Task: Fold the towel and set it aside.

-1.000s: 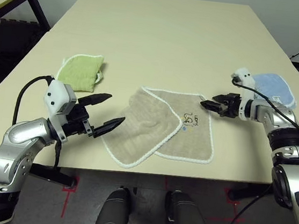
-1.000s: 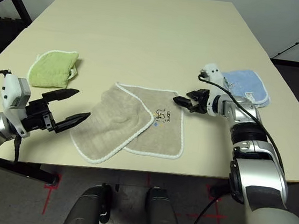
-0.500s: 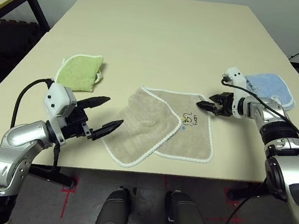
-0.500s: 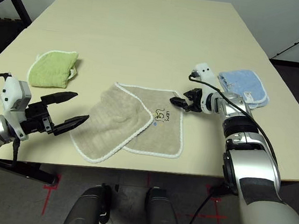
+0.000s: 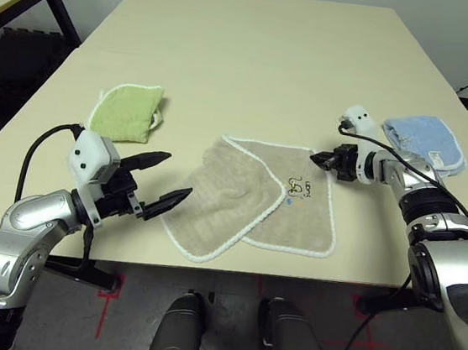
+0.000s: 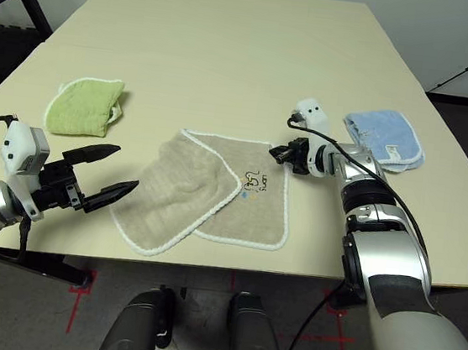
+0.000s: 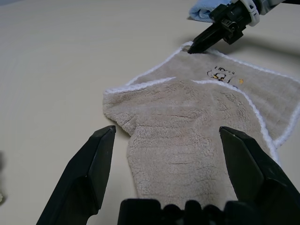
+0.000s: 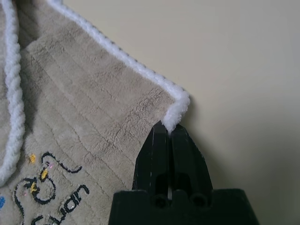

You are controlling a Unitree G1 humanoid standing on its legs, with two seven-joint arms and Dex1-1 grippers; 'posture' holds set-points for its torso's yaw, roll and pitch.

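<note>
The beige towel (image 5: 257,196) lies near the table's front edge, its left part folded over and its dark embroidered motif (image 5: 300,187) facing up. My right gripper (image 5: 316,159) is shut on the towel's far right corner; in the right wrist view the white edging (image 8: 176,110) is pinched between its closed fingertips (image 8: 159,136). The left wrist view also catches this gripper (image 7: 194,47) at that corner. My left gripper (image 5: 166,176) hovers open just left of the towel's folded part (image 7: 187,140), with nothing between its fingers.
A lime-green cloth (image 5: 127,112) lies at the left, behind my left gripper. A light-blue cloth (image 5: 428,140) lies at the right, just beyond my right forearm. The table's front edge (image 5: 248,271) runs close below the towel.
My right gripper has moved left onto the towel's far right corner and closed on it. The left gripper has stayed open, shifting only slightly.
</note>
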